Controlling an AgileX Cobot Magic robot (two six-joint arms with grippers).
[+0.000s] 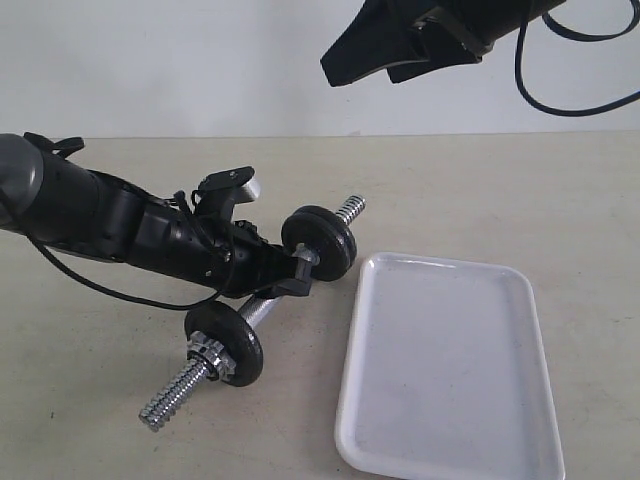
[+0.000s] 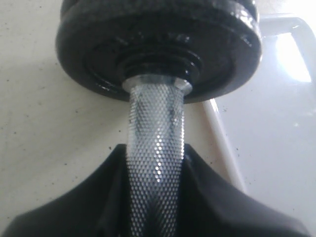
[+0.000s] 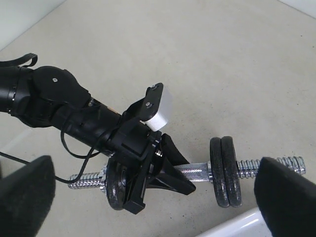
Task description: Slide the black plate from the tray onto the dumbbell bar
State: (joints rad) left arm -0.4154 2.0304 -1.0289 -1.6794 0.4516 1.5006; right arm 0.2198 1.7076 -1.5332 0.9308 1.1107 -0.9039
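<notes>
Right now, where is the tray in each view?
Exterior: the tray fills the lower right.
Left wrist: the tray lies just past the paired plates, under glare.
Right wrist: only a sliver of tray rim, beside the paired plates.
Shared landmark: the paired plates on the bar's end.

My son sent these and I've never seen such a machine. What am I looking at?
A robot with two arms ending in grippers. One picture comes from a camera off the arms; the other two from cameras on each wrist. On the table lie a white tray and a dumbbell bar carrying three black plates: two at one end, one at the other. The left gripper clamps the bar's knurled middle. The right gripper hangs open above, holding nothing.
</notes>
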